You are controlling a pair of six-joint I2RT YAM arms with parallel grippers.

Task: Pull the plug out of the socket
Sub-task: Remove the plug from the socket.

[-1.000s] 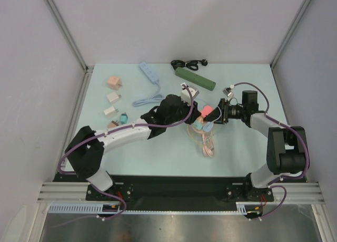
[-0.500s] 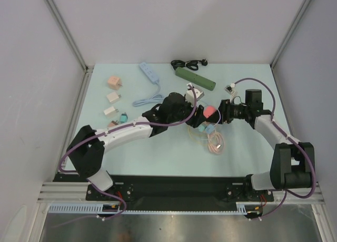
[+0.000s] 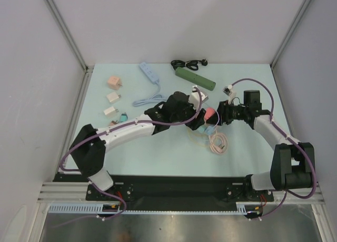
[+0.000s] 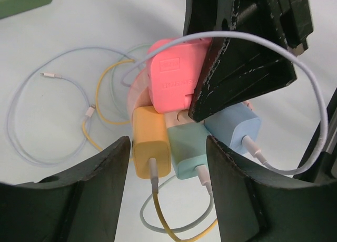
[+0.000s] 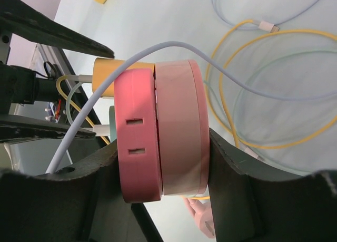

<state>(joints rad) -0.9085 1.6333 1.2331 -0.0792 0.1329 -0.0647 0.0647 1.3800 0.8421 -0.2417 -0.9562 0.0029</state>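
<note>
Two robot arms meet near the middle of a pale green surface (image 3: pixel 253 84). The right end effector (image 5: pixel 160 147) is clamped on a round pink socket (image 5: pixel 158 131), with one finger pressed against each flat face.

The left end effector (image 4: pixel 166 144) is spread apart. Its two fingers stand on either side of a yellow plug (image 4: pixel 150 149) and a teal plug (image 4: pixel 188 152). We see a gap between the yellow plug and the finger beside it. We cannot tell whether the teal plug touches the other finger.

Both plugs sit in the socket's edge, and a light blue plug (image 4: pixel 234 127) sits next to the teal one. Each plug trails a thin cable. Loose loops of yellow cable (image 4: pixel 105 94) lie on the surface beneath.

At the far side lie a green power strip (image 3: pixel 196 78) and a pale blue power strip (image 3: pixel 149 72). Small chargers (image 3: pixel 112 97) lie to the far left.
</note>
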